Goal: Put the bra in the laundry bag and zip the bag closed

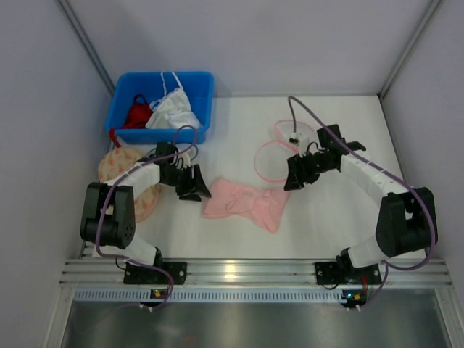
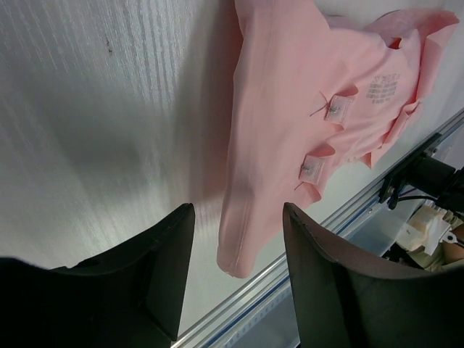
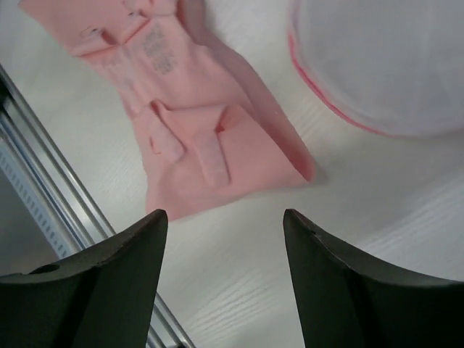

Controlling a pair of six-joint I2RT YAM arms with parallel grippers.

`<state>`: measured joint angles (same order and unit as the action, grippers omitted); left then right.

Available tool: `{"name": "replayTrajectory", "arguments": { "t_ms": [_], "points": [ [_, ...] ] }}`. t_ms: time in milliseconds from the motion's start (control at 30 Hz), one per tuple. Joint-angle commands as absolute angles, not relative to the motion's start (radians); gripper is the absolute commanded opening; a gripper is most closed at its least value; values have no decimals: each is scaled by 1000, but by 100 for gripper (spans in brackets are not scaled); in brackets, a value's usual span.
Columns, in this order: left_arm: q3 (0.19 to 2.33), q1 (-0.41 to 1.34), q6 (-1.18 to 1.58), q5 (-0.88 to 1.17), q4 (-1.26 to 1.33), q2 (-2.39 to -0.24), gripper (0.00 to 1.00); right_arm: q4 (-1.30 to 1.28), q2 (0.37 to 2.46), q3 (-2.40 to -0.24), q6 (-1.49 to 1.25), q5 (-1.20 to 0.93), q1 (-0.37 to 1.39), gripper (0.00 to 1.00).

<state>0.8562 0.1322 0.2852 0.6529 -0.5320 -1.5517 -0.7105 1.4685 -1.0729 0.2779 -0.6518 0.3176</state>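
Observation:
The pale pink bra (image 1: 245,204) lies flat on the white table, mid-front. It also shows in the left wrist view (image 2: 304,109) and the right wrist view (image 3: 196,123). The white mesh laundry bag (image 1: 279,154) with thin pink rims lies behind it to the right, partly hidden by my right arm; its rim shows in the right wrist view (image 3: 377,65). My left gripper (image 1: 196,190) is open and empty just left of the bra (image 2: 235,217). My right gripper (image 1: 296,181) is open and empty above the table between bra and bag (image 3: 225,217).
A blue bin (image 1: 161,105) at the back left holds a red garment (image 1: 136,114) and a white garment (image 1: 174,110). A beige orange-patterned round pouch (image 1: 123,165) lies under my left arm. The table's front metal rail (image 1: 239,272) runs along the near edge.

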Motion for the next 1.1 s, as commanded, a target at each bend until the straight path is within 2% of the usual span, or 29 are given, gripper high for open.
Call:
{"name": "replayTrajectory", "arguments": {
  "t_ms": [0,133,233,367,567,667,733,767,1033,1067],
  "points": [
    [853,123,293,699,-474,-1574,57,-667,1503,-958,115,-755,194,65],
    [862,120,311,706,-443,-1589,55,-539,1529,-850,16,-796,156,65],
    [859,118,321,710,-425,-1588,54,-411,1519,-761,-104,-834,156,70],
    [841,115,336,710,-391,-1586,53,-325,1516,-671,-164,-802,156,72],
    [807,110,373,712,-345,-1582,51,-242,1584,-653,-239,-758,155,72],
    [795,110,383,710,-333,-1578,49,-221,1627,-655,-259,-744,158,69],
    [792,110,383,709,-328,-1578,49,-204,1643,-647,-258,-736,158,62],
    [790,110,385,709,-325,-1578,48,-195,1647,-644,-265,-738,160,55],
    [772,110,380,715,-314,-1586,47,-143,1706,-670,-290,-745,201,32],
    [767,110,379,715,-316,-1588,47,-146,1713,-681,-282,-753,206,24]
  ]
}}
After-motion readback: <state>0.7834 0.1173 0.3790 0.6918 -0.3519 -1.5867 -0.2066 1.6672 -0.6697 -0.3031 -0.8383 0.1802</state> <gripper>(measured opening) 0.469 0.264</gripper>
